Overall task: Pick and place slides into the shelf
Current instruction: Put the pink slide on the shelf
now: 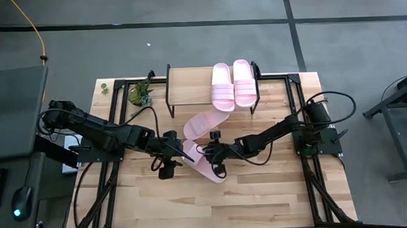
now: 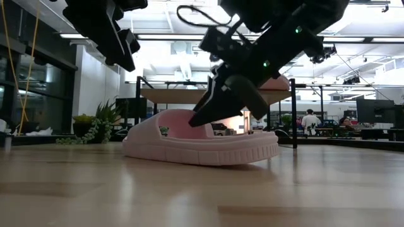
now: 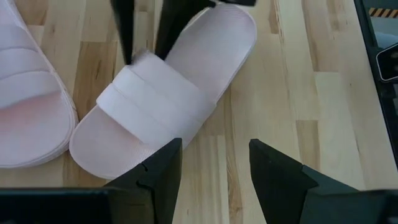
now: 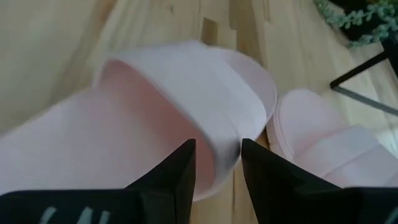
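pale pink foam, that's what i'm dealing with: two slides (image 1: 224, 85) already sit side by side on the shelf (image 1: 188, 86), and two more lie on the table (image 1: 262, 194) in front of it, nearly touching. the nearer slide (image 1: 204, 165) lies flat on its sole, and my right gripper (image 1: 215, 152) is down on it. in the right wrist view its fingers (image 4: 176, 174) straddle the edge of the wide ribbed strap (image 4: 205, 99), one inside the foot opening and one outside, spread just enough to take the strap's thickness. i can't tell how firmly it bites on the strap, or whether it's a pinch yet at all. the other loose slide (image 1: 202, 123) lies just behind, toward the shelf. my left gripper (image 1: 168, 159) hovers just beside the nearer slide, fingers spread and holding nothing.

i judge these will handle light and springy. the foam should give under the fingers, so the strap is the sensible hold: it's an arch with room beneath. the smooth sole looks slippery and too broad to span. held by the strap, it'll likely dangle and swing.
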